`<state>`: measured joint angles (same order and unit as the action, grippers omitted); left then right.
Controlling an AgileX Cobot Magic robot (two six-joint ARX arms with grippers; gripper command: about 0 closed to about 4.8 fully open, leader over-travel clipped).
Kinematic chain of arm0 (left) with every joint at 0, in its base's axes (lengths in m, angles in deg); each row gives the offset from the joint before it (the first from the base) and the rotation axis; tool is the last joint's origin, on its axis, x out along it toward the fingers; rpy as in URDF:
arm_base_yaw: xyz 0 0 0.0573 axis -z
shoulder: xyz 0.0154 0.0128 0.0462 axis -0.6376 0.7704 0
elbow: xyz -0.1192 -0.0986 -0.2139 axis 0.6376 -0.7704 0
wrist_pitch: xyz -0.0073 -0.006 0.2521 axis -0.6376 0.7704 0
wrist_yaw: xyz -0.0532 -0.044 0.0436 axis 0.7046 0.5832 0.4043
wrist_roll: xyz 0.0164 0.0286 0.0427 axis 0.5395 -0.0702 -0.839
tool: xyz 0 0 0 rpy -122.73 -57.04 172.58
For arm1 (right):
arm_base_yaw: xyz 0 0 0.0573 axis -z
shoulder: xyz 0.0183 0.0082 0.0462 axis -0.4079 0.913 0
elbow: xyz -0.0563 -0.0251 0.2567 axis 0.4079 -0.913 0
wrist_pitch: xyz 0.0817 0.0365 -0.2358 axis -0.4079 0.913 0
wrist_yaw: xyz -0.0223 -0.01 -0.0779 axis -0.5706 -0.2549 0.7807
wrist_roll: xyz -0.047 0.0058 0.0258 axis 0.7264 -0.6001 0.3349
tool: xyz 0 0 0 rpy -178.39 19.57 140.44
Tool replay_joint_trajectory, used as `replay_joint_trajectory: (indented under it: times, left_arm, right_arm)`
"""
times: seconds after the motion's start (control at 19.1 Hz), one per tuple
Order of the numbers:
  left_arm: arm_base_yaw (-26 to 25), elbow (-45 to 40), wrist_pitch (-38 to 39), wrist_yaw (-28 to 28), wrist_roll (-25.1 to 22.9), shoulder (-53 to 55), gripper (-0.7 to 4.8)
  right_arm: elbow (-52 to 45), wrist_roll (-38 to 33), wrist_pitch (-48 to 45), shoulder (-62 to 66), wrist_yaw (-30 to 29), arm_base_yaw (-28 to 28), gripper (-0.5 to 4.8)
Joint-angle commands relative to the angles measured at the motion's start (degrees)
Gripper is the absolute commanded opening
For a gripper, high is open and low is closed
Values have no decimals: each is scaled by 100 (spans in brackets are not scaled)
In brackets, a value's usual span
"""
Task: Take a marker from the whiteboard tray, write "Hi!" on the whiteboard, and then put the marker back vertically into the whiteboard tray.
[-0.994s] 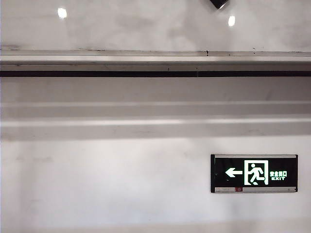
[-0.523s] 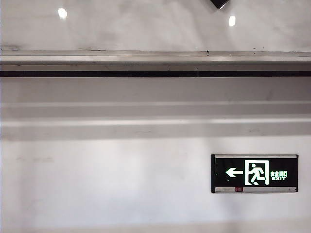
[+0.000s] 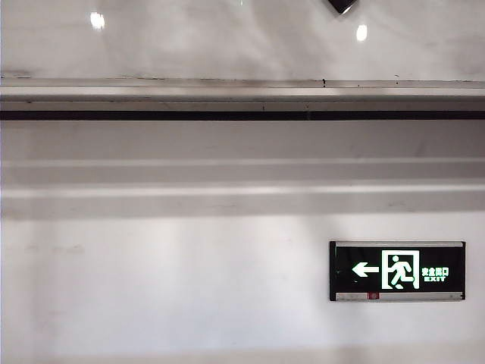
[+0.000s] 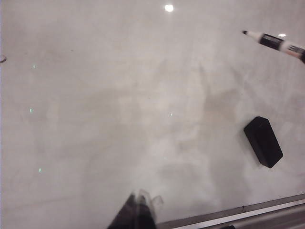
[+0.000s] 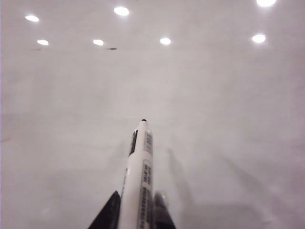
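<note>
Marker uncapped, tip aimed at the whiteboard, barrel clamped in the right pincer. Left pincer near the board above the whiteboard tray, fingers together, grasping nothing; black eraser on the board to its right.

The marker barrel's rear end is cut off by the right wrist frame's bottom edge. The left gripper fingertips are blurred; jaw opening indeterminate. A dark object is clipped at the exterior view's top.
</note>
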<state>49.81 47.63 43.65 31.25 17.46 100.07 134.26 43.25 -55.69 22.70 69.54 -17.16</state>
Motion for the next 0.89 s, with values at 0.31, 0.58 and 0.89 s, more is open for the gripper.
replay_joint_trajectory:
  times: [0.31,0.58,0.89]
  left_arm:
    - [0,22,-55,304,4,-15,-6]
    - [0,22,-52,229,-24,-15,-6]
    - [0,22,-57,234,-22,-20,-6]
  right_arm:
    - [1856,125,1182,938,490,-68,-3]
    - [1969,155,1478,984,619,-61,-3]
    - [1967,192,1305,1425,896,-76,-3]
